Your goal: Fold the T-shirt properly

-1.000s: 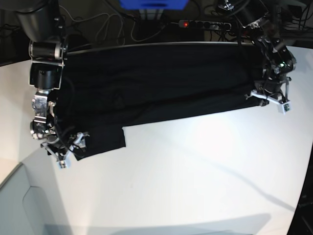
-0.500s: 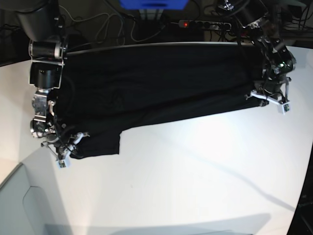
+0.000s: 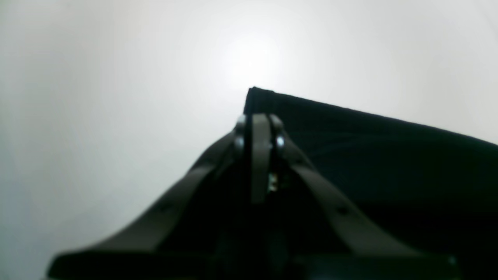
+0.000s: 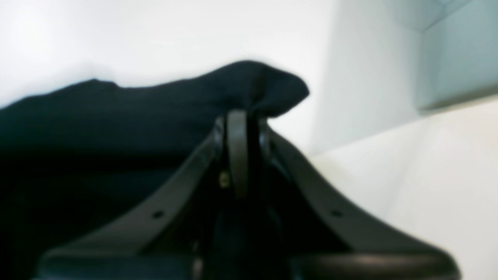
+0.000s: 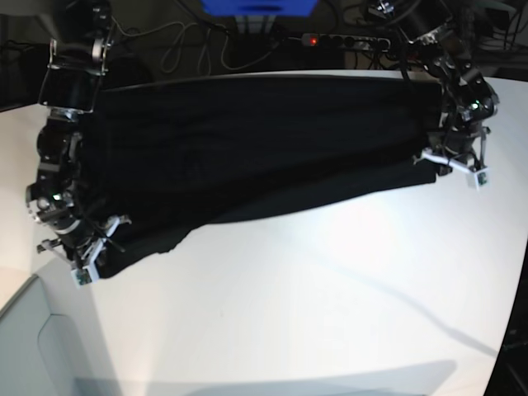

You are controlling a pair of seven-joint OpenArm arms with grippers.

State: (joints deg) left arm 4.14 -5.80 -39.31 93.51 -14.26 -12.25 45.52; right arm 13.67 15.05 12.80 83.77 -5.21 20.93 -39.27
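Stretching between both shut jaws, T-shirt point(image 5: 256, 140), white table point(image 5: 330, 297), power strip point(image 5: 346, 40) behind

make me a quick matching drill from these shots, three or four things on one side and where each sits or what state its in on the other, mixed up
Things:
1. T-shirt
2. left tool
3. right tool
4. power strip

States or places:
a. behind the table's far edge, red light on
b. shut on cloth at the base view's right
c. spread in a long black band across the table
d. shut on cloth at the base view's lower left

Pairs: 1-c, 2-b, 3-d, 4-a
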